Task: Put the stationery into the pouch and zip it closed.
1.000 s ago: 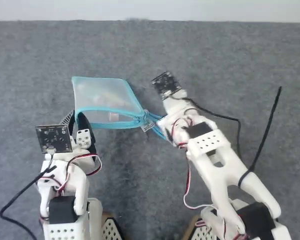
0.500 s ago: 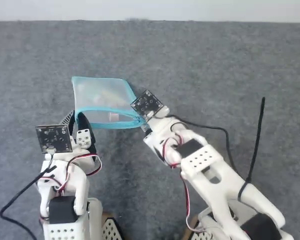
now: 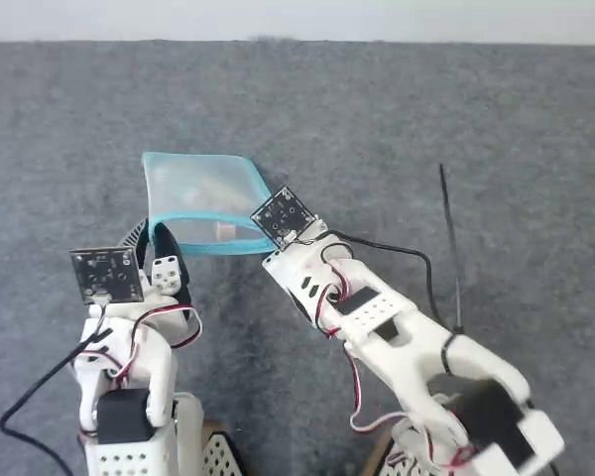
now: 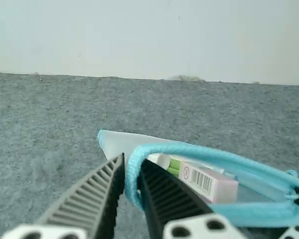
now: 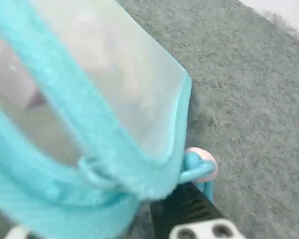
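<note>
The translucent pouch (image 3: 200, 193) with teal trim lies on the grey mat, its zip edge facing the arms. My left gripper (image 3: 165, 260) (image 4: 131, 163) is shut on the teal zip edge at the pouch's left end. Through the open mouth I see a white eraser (image 4: 207, 182) and a green-and-white item (image 4: 171, 163) inside. My right arm (image 3: 377, 317) has its wrist over the pouch's right corner. My right gripper (image 5: 185, 191) holds the blue and pink zipper pull (image 5: 199, 167) at its black finger's tip. Its other finger is hidden behind the teal edge (image 5: 84, 149).
Grey mat (image 3: 456, 129) stretches all around the pouch, with a pale wall beyond its far edge. A black cable (image 3: 450, 248) trails from the right arm over the mat on the right.
My right arm has swung left, from beside the pouch's right corner to over it, carrying the zipper pull along. My left arm and the pouch's left end have stayed put.
</note>
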